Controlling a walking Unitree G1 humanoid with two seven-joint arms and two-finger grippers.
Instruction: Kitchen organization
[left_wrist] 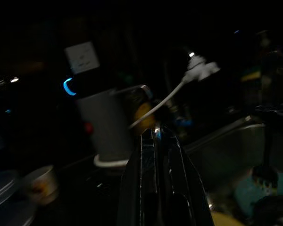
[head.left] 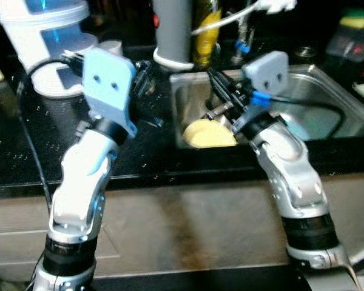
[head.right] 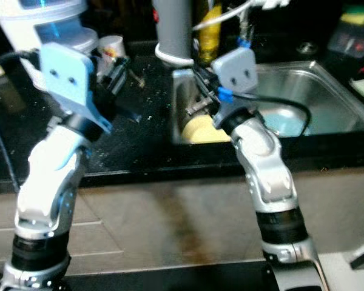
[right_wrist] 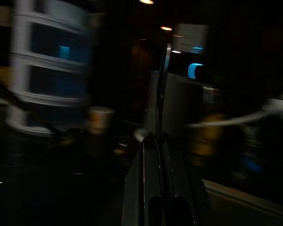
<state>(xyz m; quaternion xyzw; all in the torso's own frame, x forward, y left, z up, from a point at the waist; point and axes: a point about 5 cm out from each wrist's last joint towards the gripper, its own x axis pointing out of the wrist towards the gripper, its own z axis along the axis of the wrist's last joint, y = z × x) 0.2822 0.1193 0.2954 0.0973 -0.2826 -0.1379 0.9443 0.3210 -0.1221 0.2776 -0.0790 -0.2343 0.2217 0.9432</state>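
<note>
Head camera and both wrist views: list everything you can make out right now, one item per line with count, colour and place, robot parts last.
Counter: one, black, left of the sink.
Sink: one, steel, set in the counter.
Plate: one, yellow, in the sink's near left corner.
Bowl: one, light blue, in the sink.
Cylinder: one, grey, behind the sink's left corner.
Container: one, white and blue, far left on the counter.
Cup: one, small, white, beside the container.
Left gripper: black, shut, over the counter.
Right gripper: black, shut on a thin metal utensil, above the plate.
</note>
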